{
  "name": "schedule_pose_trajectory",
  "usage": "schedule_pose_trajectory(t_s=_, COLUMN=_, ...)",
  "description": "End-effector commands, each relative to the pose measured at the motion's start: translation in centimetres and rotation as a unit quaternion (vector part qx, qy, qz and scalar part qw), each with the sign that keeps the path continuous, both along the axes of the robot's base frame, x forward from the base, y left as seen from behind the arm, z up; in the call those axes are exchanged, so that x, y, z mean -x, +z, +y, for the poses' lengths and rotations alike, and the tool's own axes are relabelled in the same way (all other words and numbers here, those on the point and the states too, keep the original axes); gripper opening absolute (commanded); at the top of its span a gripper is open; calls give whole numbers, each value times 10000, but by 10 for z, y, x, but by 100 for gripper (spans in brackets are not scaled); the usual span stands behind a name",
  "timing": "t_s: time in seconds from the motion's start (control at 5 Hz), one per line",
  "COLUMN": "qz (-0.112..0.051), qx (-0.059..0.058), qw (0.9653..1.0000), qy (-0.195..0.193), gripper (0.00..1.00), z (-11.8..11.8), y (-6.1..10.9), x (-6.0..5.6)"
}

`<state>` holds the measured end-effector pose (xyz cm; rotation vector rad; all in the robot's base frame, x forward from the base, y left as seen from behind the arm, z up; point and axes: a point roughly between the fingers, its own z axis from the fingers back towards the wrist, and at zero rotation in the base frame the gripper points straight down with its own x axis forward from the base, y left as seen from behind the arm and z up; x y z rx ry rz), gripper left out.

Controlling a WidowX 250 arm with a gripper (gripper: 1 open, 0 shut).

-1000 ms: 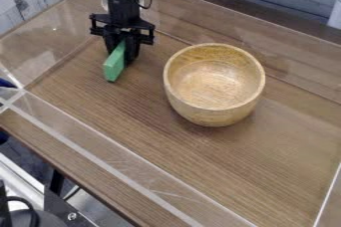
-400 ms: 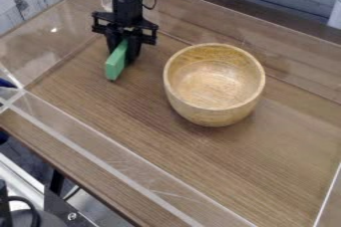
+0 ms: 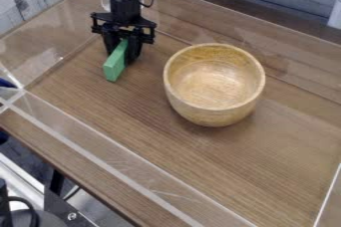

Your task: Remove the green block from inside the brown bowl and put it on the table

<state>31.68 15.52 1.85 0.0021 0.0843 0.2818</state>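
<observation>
From where I stand, the green block point(image 3: 116, 64) is outside the brown bowl point(image 3: 214, 84), to its left and well apart from its rim. The dark tool point(image 3: 124, 40) is directly over the block's far end, and the block reaches out from under it towards me, its long axis running mostly near to far, with the near end slightly farther from the bowl. The fingers are close about that far end; I cannot tell whether they are wide or narrow, or whether they grip the block. Nor can I tell if its whole length lies flat on the brown wood-grain table point(image 3: 173, 176). Bare wood separates block and bowl, and a low clear wall point(image 3: 83, 131) runs beyond the block on the side away from the bowl. The coming move, I judge, is to open the fingers and let go, without dragging the block's far end
</observation>
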Motion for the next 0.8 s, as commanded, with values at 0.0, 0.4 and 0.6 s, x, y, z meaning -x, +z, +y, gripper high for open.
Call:
schedule_pose_trajectory(t_s=0.0, qz=-229, qx=-75, qw=9996, qy=-123, gripper=100, z=-1, y=16, x=-5)
schedule_pose_trajectory(t_s=0.4, qz=-538, qx=189, qw=9982, qy=-197, gripper=100, z=7, y=40, x=-2)
schedule_pose_trajectory(t_s=0.6, qz=-693, qx=154, qw=9974, qy=-105, gripper=100, z=2, y=49, x=-1)
